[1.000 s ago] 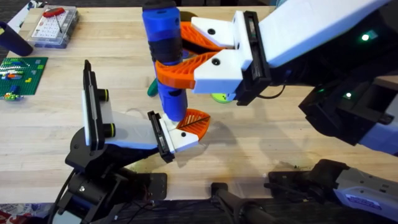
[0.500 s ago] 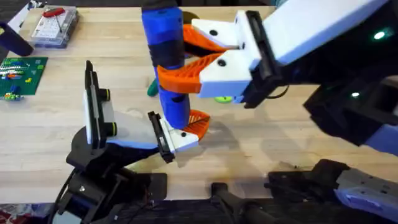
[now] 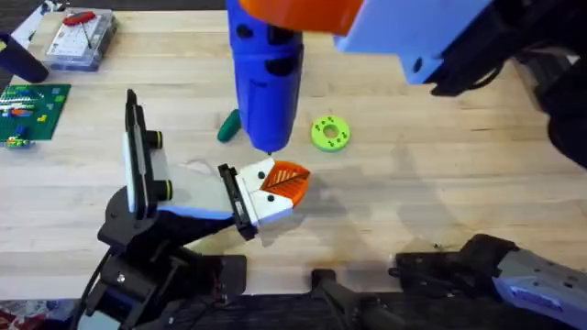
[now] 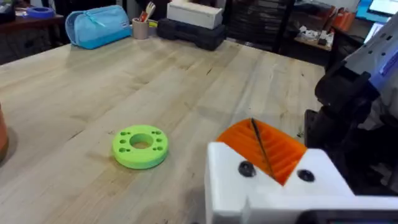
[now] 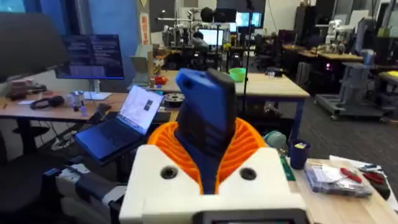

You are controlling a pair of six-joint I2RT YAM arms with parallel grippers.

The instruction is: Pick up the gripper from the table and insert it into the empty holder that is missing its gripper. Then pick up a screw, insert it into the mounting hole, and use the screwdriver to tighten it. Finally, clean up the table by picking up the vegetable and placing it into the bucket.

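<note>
Screwdriver (image 3: 266, 78), thick bright-blue cylinder, hangs upright near table centre, clamped by right gripper (image 5: 208, 163); left gripper (image 3: 275, 186) beneath, shut. Risk: tip drifts sideways, missing the mount.

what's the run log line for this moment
right gripper: shut on screwdriver, tip down above left gripper | left: shut, above table | vegetable: on table
</note>
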